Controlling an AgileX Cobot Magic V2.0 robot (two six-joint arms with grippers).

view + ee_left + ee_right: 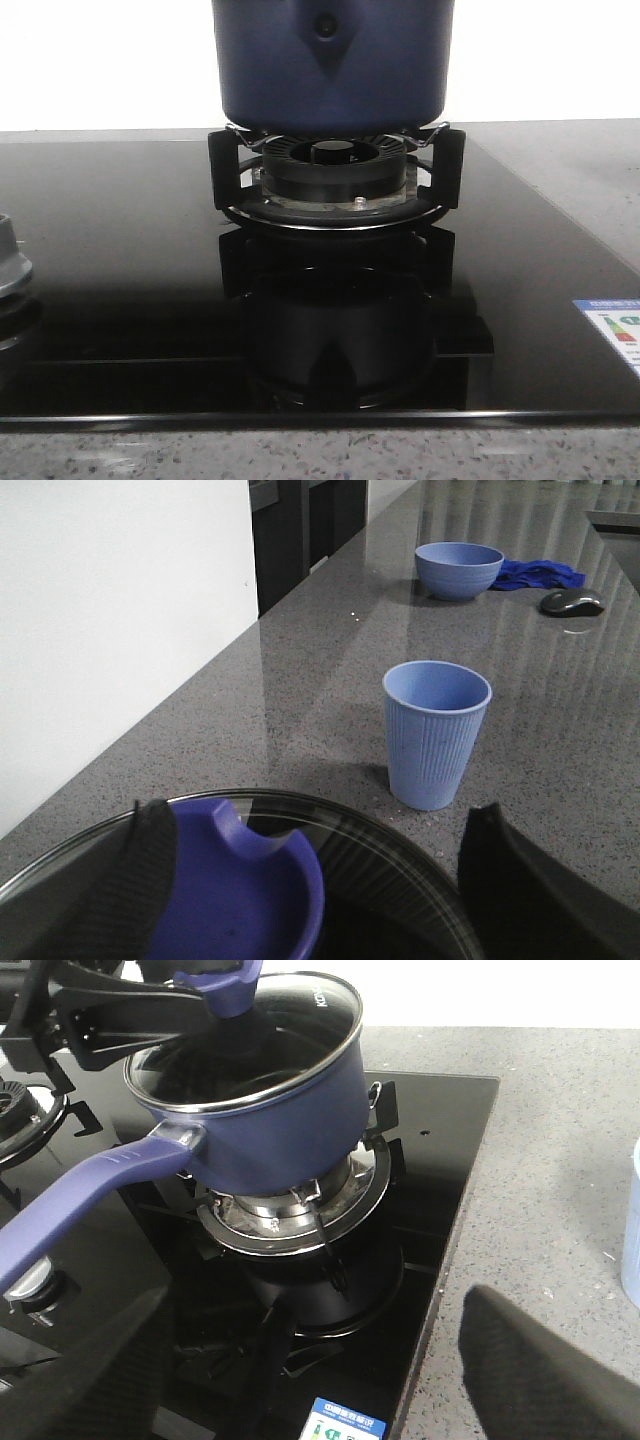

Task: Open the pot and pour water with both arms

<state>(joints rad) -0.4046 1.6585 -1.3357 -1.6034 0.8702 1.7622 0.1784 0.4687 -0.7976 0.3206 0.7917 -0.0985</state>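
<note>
The dark navy pot (pixel 333 62) stands on the black gas burner (pixel 335 178). In the right wrist view the pot (pixel 275 1130) carries its glass lid (pixel 300 1025), and its long blue handle (pixel 85 1200) points to the hob's front. My left gripper (pixel 318 820) is open over the lid (pixel 400 870). The blue lid knob (pixel 240 890) lies between its fingers, against one finger (pixel 130 880) and well apart from the other (pixel 520 880). My right gripper (pixel 310 1305) is open and empty above the front of the black glass hob (pixel 440 1160), short of the pot.
On the grey counter beyond the lid stand a ribbed blue cup (pixel 436 732), a blue bowl (pixel 459 570), a blue cloth (pixel 537 575) and a dark mouse (pixel 572 602). A second burner (pixel 10 265) sits at the hob's left edge. A white wall runs along the counter.
</note>
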